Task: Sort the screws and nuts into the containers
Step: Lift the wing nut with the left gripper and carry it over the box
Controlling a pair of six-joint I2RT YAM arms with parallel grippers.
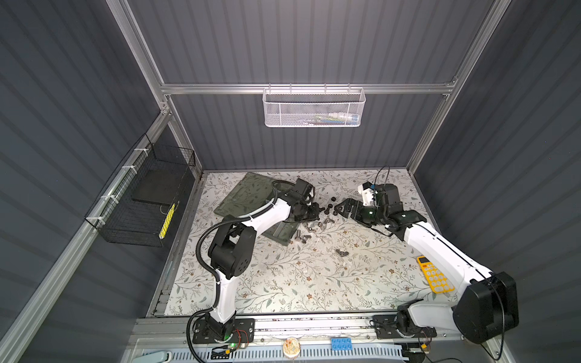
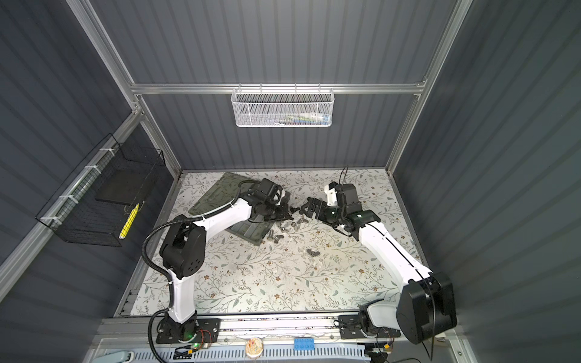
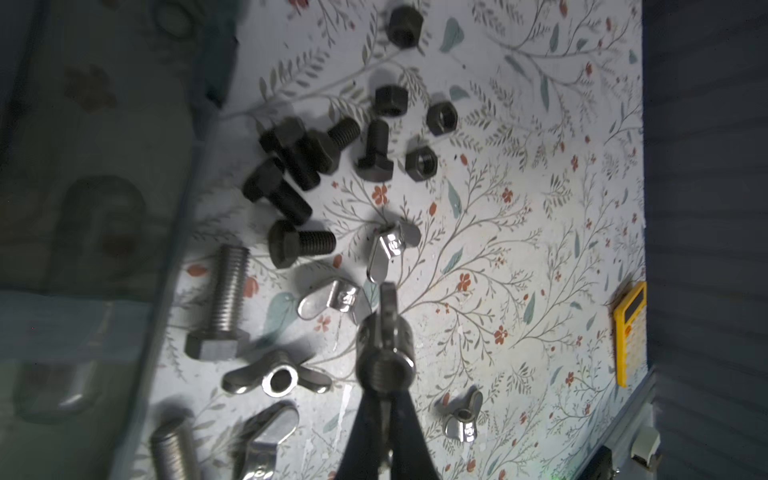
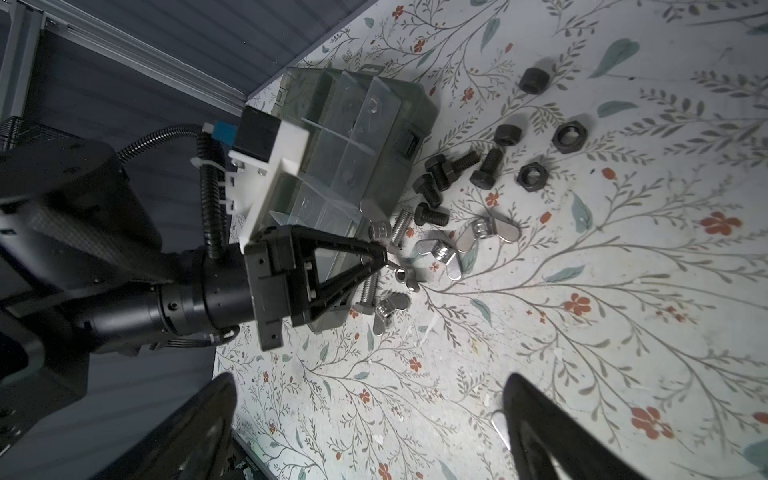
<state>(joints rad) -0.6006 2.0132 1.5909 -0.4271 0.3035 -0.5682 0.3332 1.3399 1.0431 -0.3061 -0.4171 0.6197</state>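
Note:
My left gripper (image 3: 384, 399) is shut on a silver winged nut (image 3: 386, 357), held just above the floral mat; in the right wrist view its tip (image 4: 384, 259) hangs beside the organizer box (image 4: 357, 124), whose containers (image 4: 332, 137) have pale dividers. Black screws (image 3: 299, 166) and black nuts (image 3: 422, 162) lie in a cluster. Silver screws (image 3: 226, 299) and more winged nuts (image 3: 276, 378) lie closer to the box. My right gripper (image 4: 370, 415) is open with only bare mat between its fingers. In both top views the grippers (image 1: 317, 213) (image 1: 338, 207) face each other over the pile.
The box's lid (image 1: 248, 191) lies open toward the back left. One winged nut (image 1: 341, 252) lies apart toward the front. A yellow calculator (image 1: 435, 273) sits at the right edge. A white mesh basket (image 1: 314, 107) and a black wire basket (image 1: 141, 201) hang on the walls.

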